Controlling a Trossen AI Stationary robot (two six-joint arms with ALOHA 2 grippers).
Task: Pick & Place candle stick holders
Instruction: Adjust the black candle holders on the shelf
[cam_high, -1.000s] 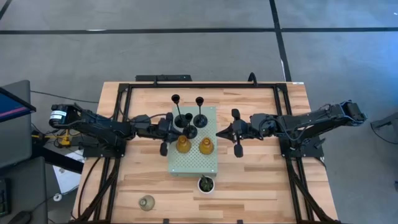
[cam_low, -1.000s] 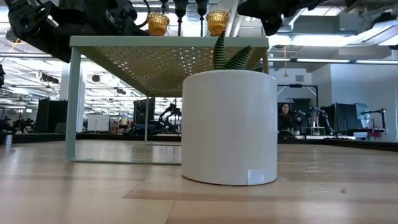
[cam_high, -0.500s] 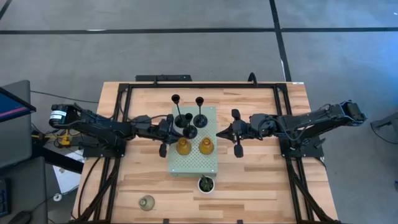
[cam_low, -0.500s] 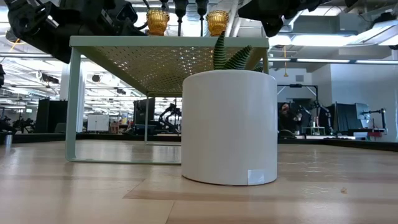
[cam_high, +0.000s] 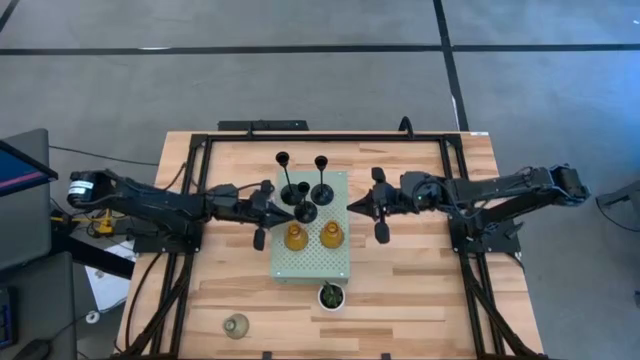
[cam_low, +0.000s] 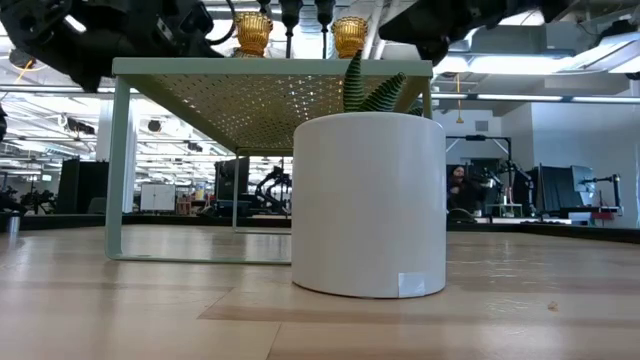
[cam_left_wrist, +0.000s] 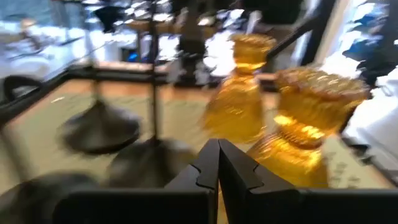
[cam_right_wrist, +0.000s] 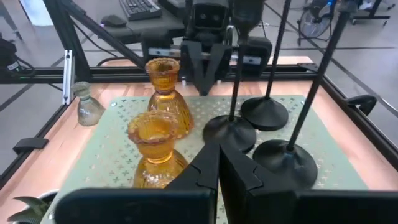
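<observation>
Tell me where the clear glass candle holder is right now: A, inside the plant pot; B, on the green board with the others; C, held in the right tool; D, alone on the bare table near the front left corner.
D: in the high view the clear glass candle holder stands alone on the table's wood, away from the green board.

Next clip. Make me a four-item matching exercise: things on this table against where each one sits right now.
Things:
1. amber holders
2. clear-grey holder
3. plant pot
4. right end effector

Places:
a. on the bare wood near the table's front left corner
b. on the pale green board, in front of the black holders
c. at the board's right edge, fingers shut
d. on the wood just in front of the board

Pairs: 1-b, 2-a, 3-d, 4-c
</observation>
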